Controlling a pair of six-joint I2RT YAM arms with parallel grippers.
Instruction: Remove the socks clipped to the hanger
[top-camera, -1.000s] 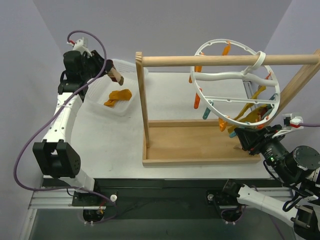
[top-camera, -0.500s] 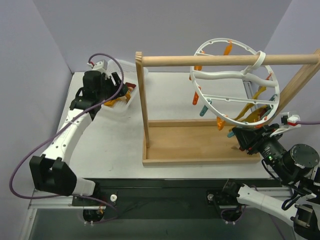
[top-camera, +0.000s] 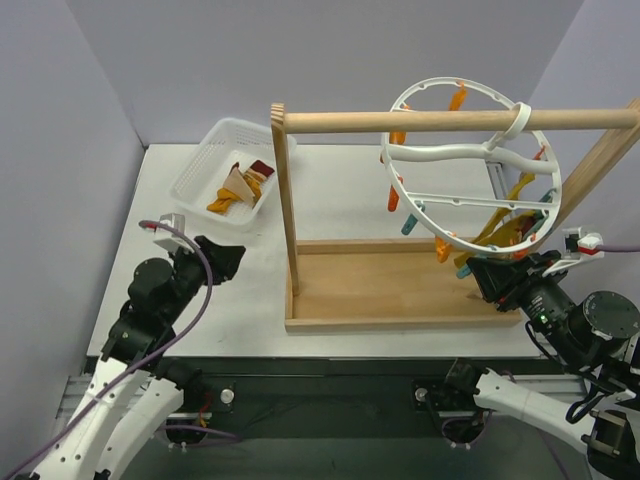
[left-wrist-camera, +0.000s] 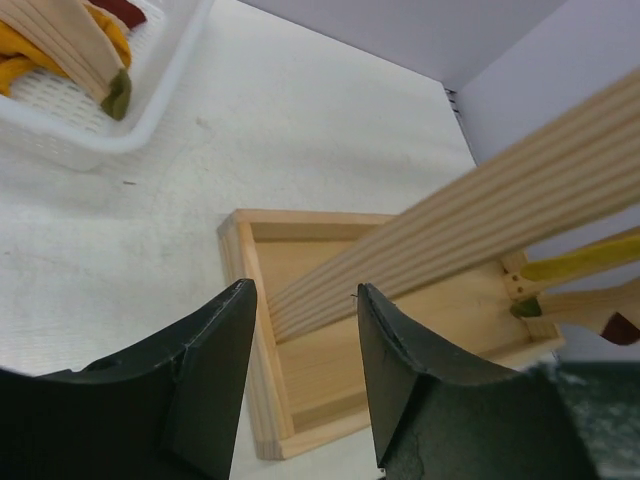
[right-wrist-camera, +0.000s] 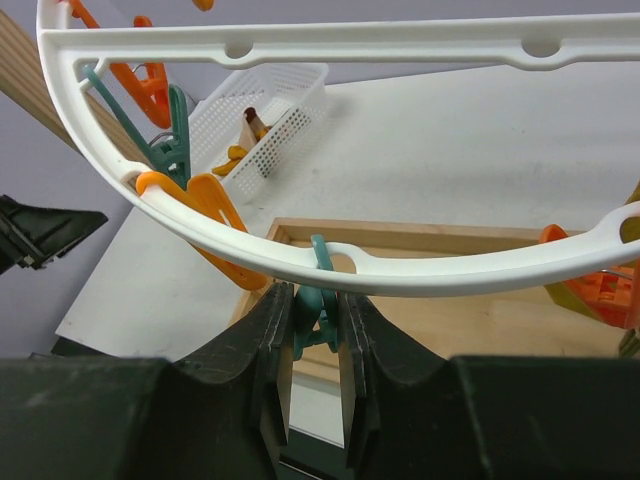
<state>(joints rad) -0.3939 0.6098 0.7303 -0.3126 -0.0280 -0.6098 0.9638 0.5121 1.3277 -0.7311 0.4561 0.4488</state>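
Note:
The white ring hanger (top-camera: 404, 192) hangs from the wooden rod by its hook. A mustard-orange sock (top-camera: 503, 221) is clipped at its lower right; it also shows in the left wrist view (left-wrist-camera: 588, 258). My right gripper (top-camera: 490, 276) is under the ring's near rim (right-wrist-camera: 300, 256), shut on a teal clip (right-wrist-camera: 322, 312). A striped sock (top-camera: 240, 182) and a mustard sock (top-camera: 222, 203) lie in the white basket (top-camera: 196, 168). My left gripper (top-camera: 226, 262) is open and empty, well above the table left of the rack; in its own view (left-wrist-camera: 305, 305) the wooden post shows between the fingers.
The wooden rack has a flat tray base (top-camera: 390, 322), an upright post (top-camera: 288, 215) and a top rod (top-camera: 420, 121). Orange clips (right-wrist-camera: 205, 210) and teal clips (top-camera: 411, 222) dangle from the ring. The basket also shows in the left wrist view (left-wrist-camera: 150, 110).
My left arm lowered into the basket, let go of the striped sock there, and pulled back toward the near edge, now open. My right gripper has stayed on the teal clip.

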